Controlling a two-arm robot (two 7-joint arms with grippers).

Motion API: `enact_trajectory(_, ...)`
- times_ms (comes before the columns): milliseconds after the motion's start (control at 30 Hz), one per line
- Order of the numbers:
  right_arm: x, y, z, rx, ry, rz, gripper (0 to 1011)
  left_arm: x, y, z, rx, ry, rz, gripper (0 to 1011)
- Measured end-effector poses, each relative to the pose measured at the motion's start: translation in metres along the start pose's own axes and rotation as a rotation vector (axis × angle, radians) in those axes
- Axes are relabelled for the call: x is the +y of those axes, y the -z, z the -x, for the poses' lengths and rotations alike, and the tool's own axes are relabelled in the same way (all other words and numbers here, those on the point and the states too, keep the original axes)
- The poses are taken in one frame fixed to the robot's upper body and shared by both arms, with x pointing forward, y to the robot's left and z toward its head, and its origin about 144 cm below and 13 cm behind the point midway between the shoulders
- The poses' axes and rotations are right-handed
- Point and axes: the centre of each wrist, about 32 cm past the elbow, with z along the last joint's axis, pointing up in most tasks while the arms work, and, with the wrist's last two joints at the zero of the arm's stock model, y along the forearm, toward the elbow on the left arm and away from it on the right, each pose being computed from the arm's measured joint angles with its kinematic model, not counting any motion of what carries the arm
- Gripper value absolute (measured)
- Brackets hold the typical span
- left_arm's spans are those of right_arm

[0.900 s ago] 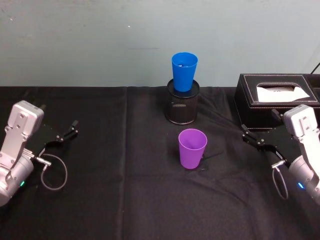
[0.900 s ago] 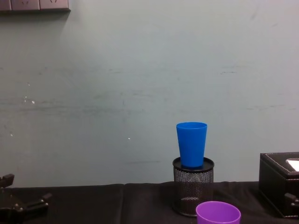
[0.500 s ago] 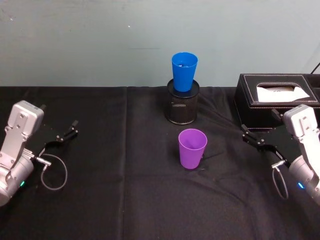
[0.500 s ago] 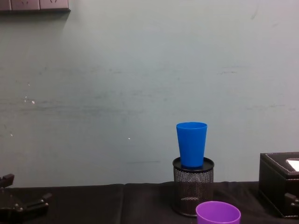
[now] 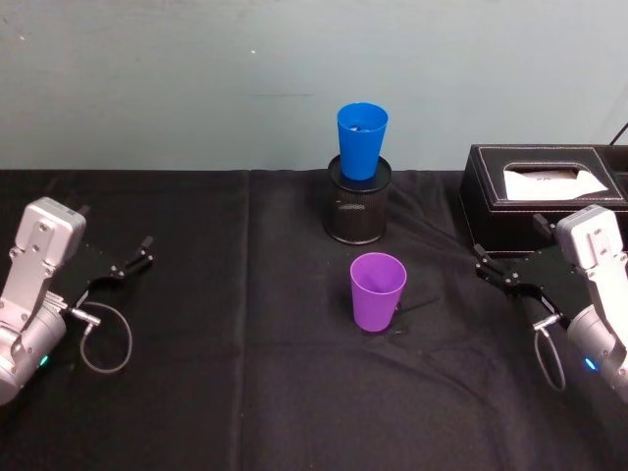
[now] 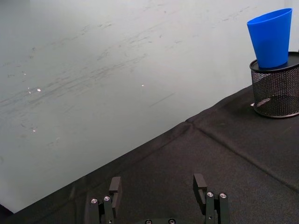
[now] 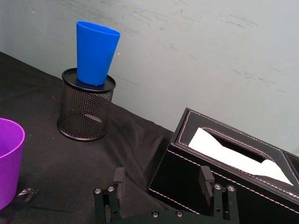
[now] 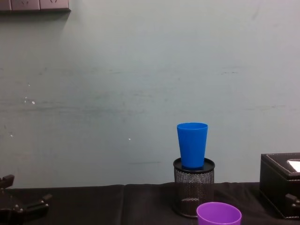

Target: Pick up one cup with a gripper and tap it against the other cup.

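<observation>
The purple cup point(image 5: 378, 291) stands upright on the black cloth at the table's middle, and its rim shows low in the chest view point(image 8: 219, 214). Behind it the blue cup point(image 5: 361, 139) sits upright on top of an upturned black wire-mesh pen holder point(image 5: 358, 208). My left gripper point(image 5: 116, 228) rests open at the table's left side, far from both cups, with nothing between its fingers point(image 6: 157, 183). At the right side, my right gripper point(image 5: 508, 237) is open and holds nothing point(image 7: 161, 175). From it the purple cup point(image 7: 7, 158) lies off to one side.
A black tissue box point(image 5: 545, 201) with white tissue stands at the back right, just behind my right gripper. A plain wall closes off the table's far edge. Cable loops hang by both wrists.
</observation>
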Motion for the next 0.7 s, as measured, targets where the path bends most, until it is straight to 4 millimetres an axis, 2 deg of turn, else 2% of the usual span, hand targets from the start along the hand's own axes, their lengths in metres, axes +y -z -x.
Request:
enact_trajectory(367,-0.002,-0.002,0.0,-0.012,-0.011,-0.003,1002,0.0,0.0,0.0,0.0,0.0,0.0,1000)
enact_trajectory(700,-0.023,-0.002,0.018,-0.032,-0.218,0.003,1003,0.0,0.0,0.0,0.0,0.0,0.0,1000)
